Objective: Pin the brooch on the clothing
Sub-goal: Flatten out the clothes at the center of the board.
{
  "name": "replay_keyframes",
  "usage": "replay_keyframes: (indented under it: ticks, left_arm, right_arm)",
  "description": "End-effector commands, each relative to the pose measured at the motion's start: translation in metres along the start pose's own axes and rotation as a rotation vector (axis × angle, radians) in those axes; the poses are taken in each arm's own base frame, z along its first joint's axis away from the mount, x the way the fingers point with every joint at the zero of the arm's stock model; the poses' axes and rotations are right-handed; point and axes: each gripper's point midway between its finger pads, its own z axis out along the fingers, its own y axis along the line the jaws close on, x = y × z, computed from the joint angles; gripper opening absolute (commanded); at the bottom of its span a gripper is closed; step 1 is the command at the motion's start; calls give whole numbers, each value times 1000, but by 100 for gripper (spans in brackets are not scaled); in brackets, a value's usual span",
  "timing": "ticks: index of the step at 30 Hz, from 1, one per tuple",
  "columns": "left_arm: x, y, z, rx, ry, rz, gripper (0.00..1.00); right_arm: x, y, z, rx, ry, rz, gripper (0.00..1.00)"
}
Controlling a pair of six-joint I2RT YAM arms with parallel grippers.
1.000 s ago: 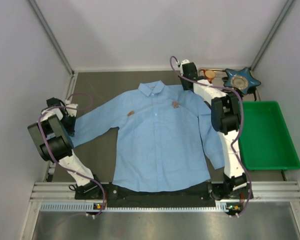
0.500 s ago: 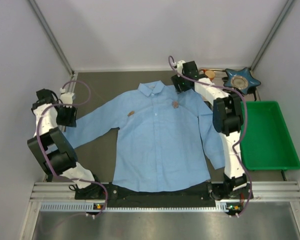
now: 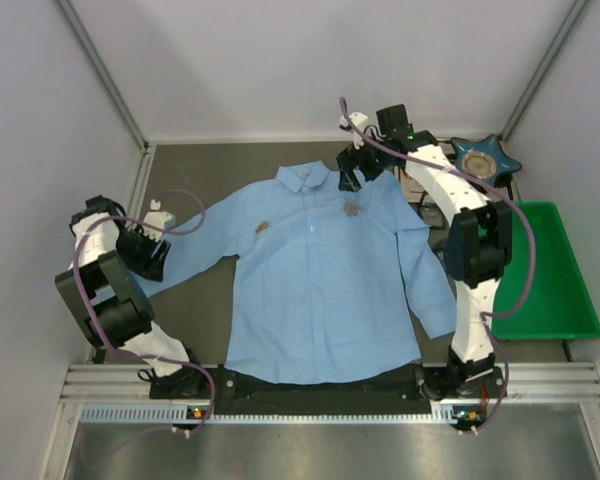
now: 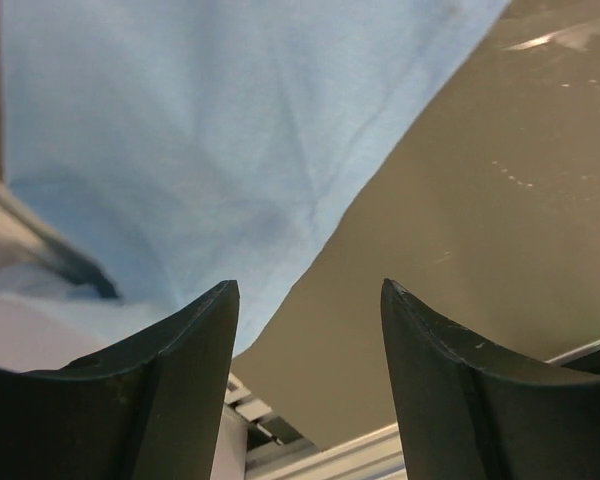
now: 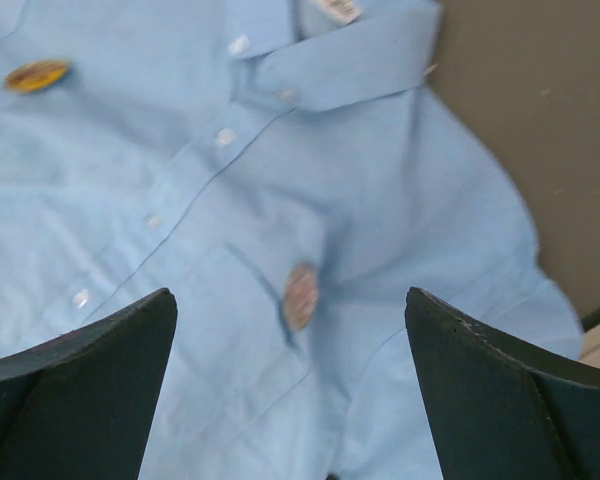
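The clothing, a light blue shirt (image 3: 310, 290), lies flat and face up on the dark table. Two small brownish brooches sit on its chest, one (image 3: 263, 226) left of the button line and one (image 3: 351, 209) right of it. My right gripper (image 3: 356, 176) hovers open above the right shoulder. In the right wrist view the nearer brooch (image 5: 300, 296) lies between its spread fingers, and the other brooch (image 5: 37, 74) is at the upper left. My left gripper (image 3: 146, 252) is open by the end of the left sleeve (image 4: 180, 130) and holds nothing.
A green tray (image 3: 540, 270) stands at the right beside the shirt. A blue star-shaped dish (image 3: 485, 158) sits at the back right behind the right arm. Grey walls close in on both sides, and a metal rail (image 3: 330, 385) runs along the near edge.
Both grippers have opened. The right arm has lifted off the shirt's shoulder. The left gripper has let go and shifted slightly along the sleeve end.
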Motion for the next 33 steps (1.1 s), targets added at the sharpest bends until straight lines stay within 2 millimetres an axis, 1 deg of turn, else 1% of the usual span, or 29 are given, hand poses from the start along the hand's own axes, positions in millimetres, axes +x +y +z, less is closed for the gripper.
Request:
replay_keyframes:
  ticks: [1,2,3,4,5,6,8,9,10,11,12,13,15,16,17,18,19,21,22,23,24,25,27,28,29,30,31,32,33]
  left_arm:
    - [-25,-28,8,52,-102,133,63]
    - [-30,-31,12,52,-113,130,63]
    - [-40,-31,16,41,-136,141,63]
    - [-55,-41,20,54,-153,144,63]
    - [-65,-44,26,45,-164,142,63]
    - [-86,-51,35,32,-189,185,63]
    - [-110,-55,43,22,-229,133,61]
    - [-121,-59,52,37,-236,115,56]
    - [-135,-55,55,28,-264,44,53]
    - [-153,-48,52,13,-294,22,51]
    - [-160,-49,64,34,-279,2,50]
    - [-178,-45,62,26,-312,-8,50]
    - [-191,-48,77,28,-301,-8,53]
    - [-203,-44,76,8,-309,-27,58]
    - [-202,-43,90,8,-268,-47,59]
    - [-203,-35,92,-27,-249,-63,59]
    - [-210,-28,89,-44,-260,-91,59]
    - [-211,-11,94,-91,-261,-109,61]
    - [-218,-5,92,-106,-274,-95,62]
    - [-220,-2,97,-103,-271,-85,62]
    - [-225,0,97,-101,-281,-70,62]
    - [-240,1,92,-82,-320,-39,62]
    - [-247,-1,98,-42,-327,-4,62]
    - [-261,-1,92,-23,-363,25,62]
    - [-262,-1,101,-1,-355,32,62]
    - [-266,-3,104,13,-357,37,62]
    - [-271,-4,102,37,-356,46,61]
    - [-268,-5,115,68,-334,42,61]
    - [-267,-6,118,78,-320,35,60]
  right_arm:
    - [33,74,-37,-233,129,-67,93]
    - [50,82,-39,-246,167,-68,90]
    - [59,86,-39,-240,193,-77,89]
    - [68,89,-41,-239,213,-76,88]
    - [82,93,-41,-243,244,-60,85]
    - [90,94,-42,-242,262,-48,83]
    - [105,98,-42,-249,296,-25,77]
    - [108,100,-42,-257,300,-21,74]
    - [112,101,-42,-258,308,-16,72]
    - [120,103,-42,-260,328,2,67]
    - [124,103,-38,-261,334,11,66]
    - [130,107,-36,-271,350,21,65]
    - [134,108,-32,-269,355,23,64]
    - [139,110,-29,-274,367,33,64]
    - [139,111,-26,-277,366,33,64]
    - [139,111,-24,-274,367,36,64]
    - [140,111,-20,-277,371,39,64]
    - [138,111,-17,-281,367,32,64]
    - [137,112,-15,-283,368,29,64]
    - [139,113,-12,-289,376,23,64]
    - [141,117,-10,-299,383,16,64]
    - [142,117,-7,-301,385,8,64]
    - [146,121,-4,-316,399,5,64]
    - [147,122,-2,-321,398,5,64]
    - [148,122,0,-323,404,8,64]
    - [148,123,0,-324,405,9,64]
    - [147,122,1,-323,403,9,64]
    - [147,122,1,-322,405,11,64]
    - [147,122,1,-322,405,11,64]
